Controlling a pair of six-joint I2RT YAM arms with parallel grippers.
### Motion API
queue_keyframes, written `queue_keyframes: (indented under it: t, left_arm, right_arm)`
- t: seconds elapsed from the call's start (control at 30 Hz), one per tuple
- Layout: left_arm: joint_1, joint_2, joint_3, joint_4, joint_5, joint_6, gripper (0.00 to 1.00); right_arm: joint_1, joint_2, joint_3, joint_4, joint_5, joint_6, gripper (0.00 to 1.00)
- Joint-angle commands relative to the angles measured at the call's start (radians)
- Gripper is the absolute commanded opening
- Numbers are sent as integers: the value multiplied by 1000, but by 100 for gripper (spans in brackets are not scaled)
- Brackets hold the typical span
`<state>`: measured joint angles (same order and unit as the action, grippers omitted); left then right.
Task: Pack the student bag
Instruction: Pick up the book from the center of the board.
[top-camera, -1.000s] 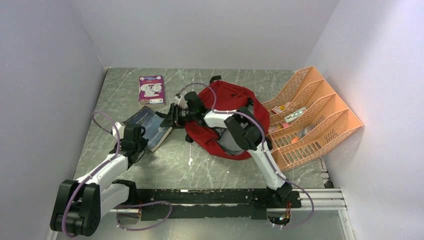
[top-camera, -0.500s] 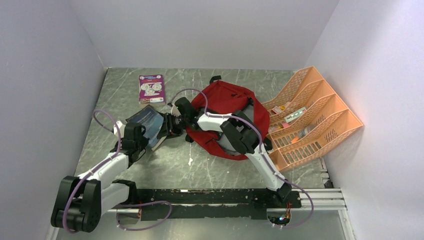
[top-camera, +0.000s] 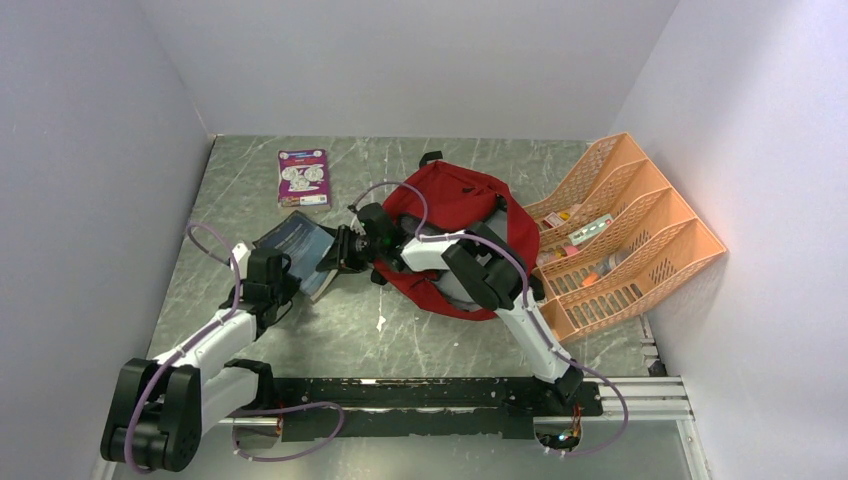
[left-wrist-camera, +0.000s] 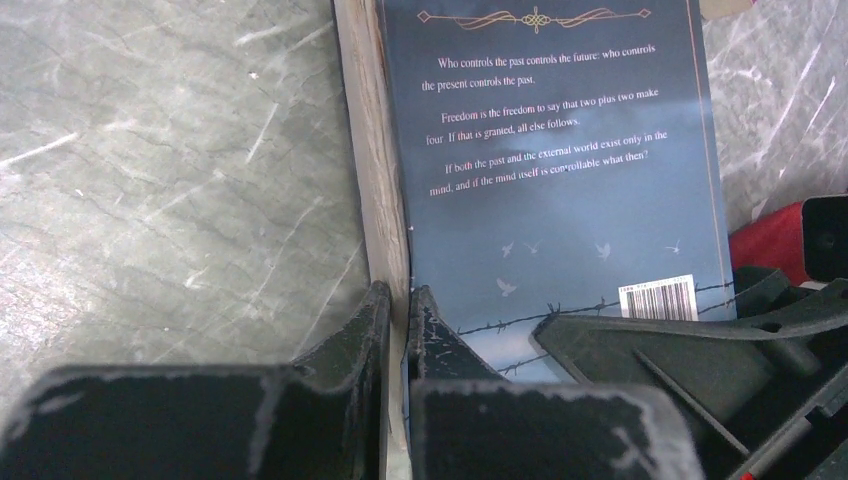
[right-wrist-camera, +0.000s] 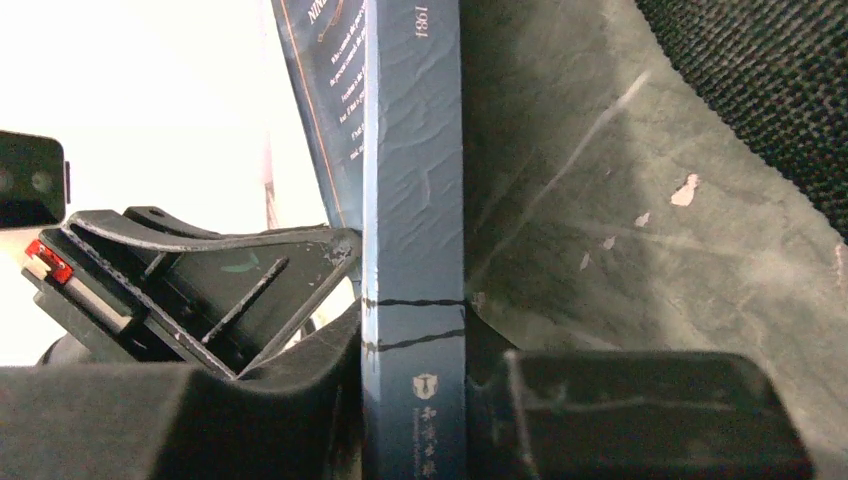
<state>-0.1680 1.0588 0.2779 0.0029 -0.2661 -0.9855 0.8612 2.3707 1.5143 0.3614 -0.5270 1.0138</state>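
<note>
A dark blue book (top-camera: 293, 240) lies tilted on the table, left of the dark red student bag (top-camera: 455, 205). My left gripper (top-camera: 284, 270) pinches the book's near edge; in the left wrist view its two fingers (left-wrist-camera: 376, 318) stand on either side of the page block's edge, only the right one over the back cover (left-wrist-camera: 560, 150). From the bag's side my right gripper (top-camera: 347, 250) reaches the book. In the right wrist view the blue spine (right-wrist-camera: 412, 180) runs upright between both fingers (right-wrist-camera: 330, 350), which press on it from either side. The bag lies open, grey lining showing under the right arm.
A purple booklet (top-camera: 303, 178) lies at the back of the table. An orange plastic organiser (top-camera: 640, 230) with small items stands against the right wall. White walls close in on three sides. The black rail (top-camera: 400, 395) carrying the arm bases runs along the near edge.
My right gripper has moved slightly nearer at the book's spine, and its fingers have closed on it. The left gripper has stayed on the book.
</note>
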Motion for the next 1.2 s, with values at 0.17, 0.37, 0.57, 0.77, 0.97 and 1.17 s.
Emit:
queue_keyframes:
  t: [0.17,0.37,0.57,0.77,0.97,1.17]
  left_arm:
    - [-19,-128,48,-321,253,99,21]
    - [-24,-407,189,-570,257,101,68]
    - [-30,-430,425,-670,270,233,78]
    - [-43,-408,604,-512,366,505,77]
    - [-98,-337,614,-223,673,733,77]
    - [-185,-303,645,-139,962,901,78]
  right_arm:
    - [24,-223,-91,89,88,-146,6]
    - [22,-408,-122,-62,157,-348,0]
    - [2,-639,-132,-326,285,-541,0]
    - [-36,-955,-225,-580,361,-695,0]
    - [-111,-1218,-316,-834,267,-809,0]
    - [-164,-1417,-378,-923,-14,-911,0]
